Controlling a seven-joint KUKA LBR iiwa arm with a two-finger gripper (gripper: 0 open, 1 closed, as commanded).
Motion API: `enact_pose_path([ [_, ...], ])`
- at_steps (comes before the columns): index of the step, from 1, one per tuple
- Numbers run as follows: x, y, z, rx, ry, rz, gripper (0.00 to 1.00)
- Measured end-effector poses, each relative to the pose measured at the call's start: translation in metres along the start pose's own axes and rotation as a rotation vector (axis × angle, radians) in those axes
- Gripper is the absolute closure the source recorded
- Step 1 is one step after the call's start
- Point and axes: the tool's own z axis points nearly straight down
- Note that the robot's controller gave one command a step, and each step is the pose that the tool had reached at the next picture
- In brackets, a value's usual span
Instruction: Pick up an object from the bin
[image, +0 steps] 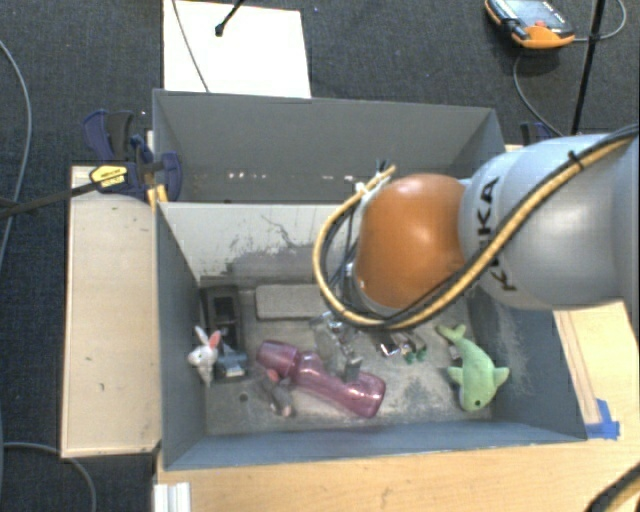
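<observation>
A grey bin (300, 140) with small things on its floor. From the right, a big grey arm (560, 220), with a round orange cover (410, 240) at its end and a yellow and black cable (325, 250) looped round the cover.

Below the cover, the gripper (338, 348), low down in the middle of the bin. Right under it, a long purple toy (330, 388), flat on the floor near the front wall, fat end to the left, the other end to the right. Touching the purple toy or just above it: hard to say. Open or closed: cannot tell.

Just right of the gripper, some small dark bits (400, 348). Farther right, a green fish toy (478, 375), tail toward the back, head toward the front, well apart from the purple toy.

Behind the purple toy, a flat grey block (288, 300) near the back wall. Left of the block, a black box (220, 305). In front of the box, a white bunny (205, 350) with pink ears, and just beside it a small blue thing (232, 365). By the fat end of the purple toy, a small dark stick (282, 403), close to the front wall.
</observation>
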Motion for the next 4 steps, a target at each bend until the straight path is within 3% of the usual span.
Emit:
enact_pose_path([
  [1,0.004,0.019,0.004,-0.004,-0.006,0.163,1.00],
  [2,-0.009,0.019,0.013,-0.004,-0.006,0.324,1.00],
  [3,-0.023,0.061,0.006,-0.005,-0.011,0.335,0.00],
  [4,-0.023,0.060,0.006,-0.006,-0.012,0.336,0.00],
])
